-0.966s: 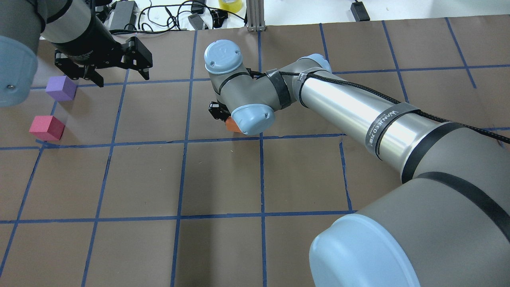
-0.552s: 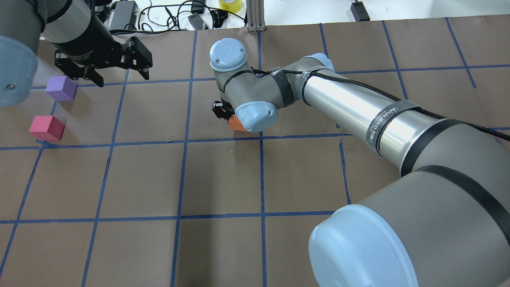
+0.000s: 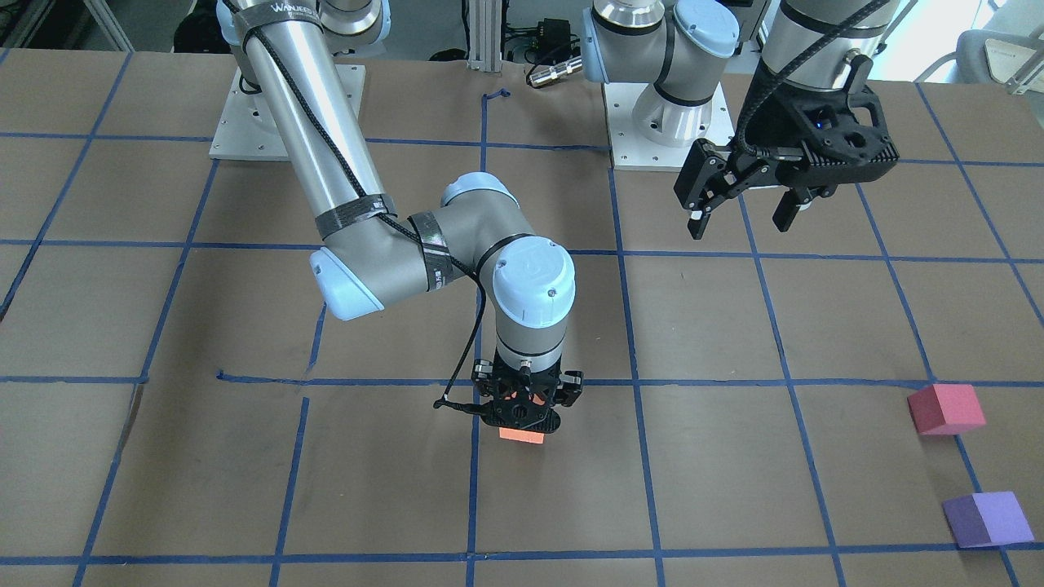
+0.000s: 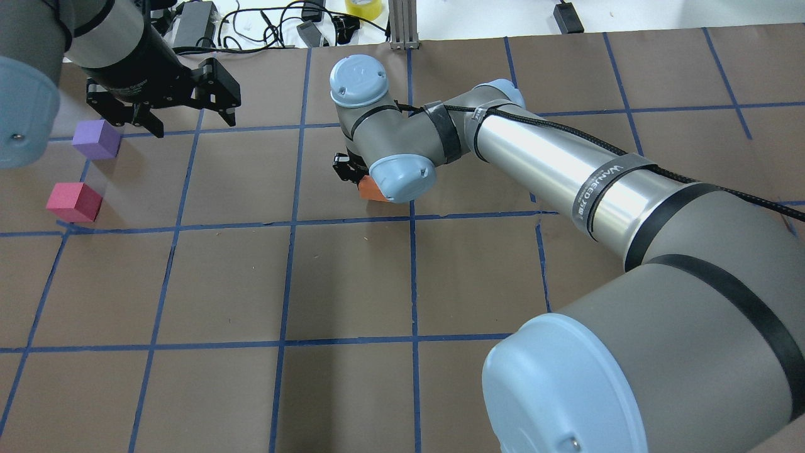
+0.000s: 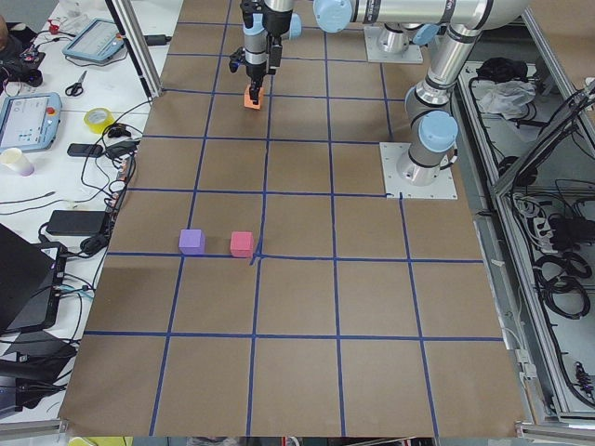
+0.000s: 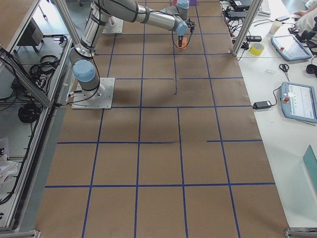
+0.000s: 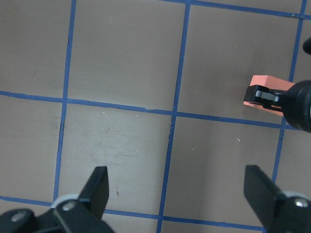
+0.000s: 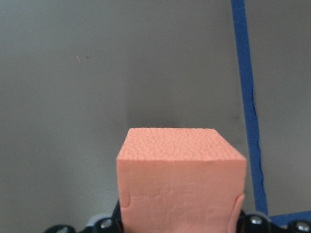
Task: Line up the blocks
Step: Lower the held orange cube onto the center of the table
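My right gripper [image 3: 522,416] is shut on the orange block [image 3: 522,436] and holds it low near the table's middle; I cannot tell whether it touches the table. The block also shows in the overhead view [image 4: 370,189], the right wrist view [image 8: 180,179] and the left wrist view [image 7: 262,91]. My left gripper [image 4: 192,123] is open and empty, raised at the far left. The purple block [image 4: 95,139] lies just left of it. The red-pink block [image 4: 74,202] lies just nearer to me than the purple one, both close together at the left edge.
Brown paper with blue tape grid lines [image 4: 289,223] covers the table. Cables, a power brick [image 4: 194,22], a yellow tape roll [image 4: 363,6] and an aluminium post [image 4: 402,25] sit beyond the far edge. The arm bases [image 3: 669,122] stand on my side.
My right gripper with the orange block has shifted slightly to the right and away from me. The left arm and the purple and red-pink blocks have not moved.
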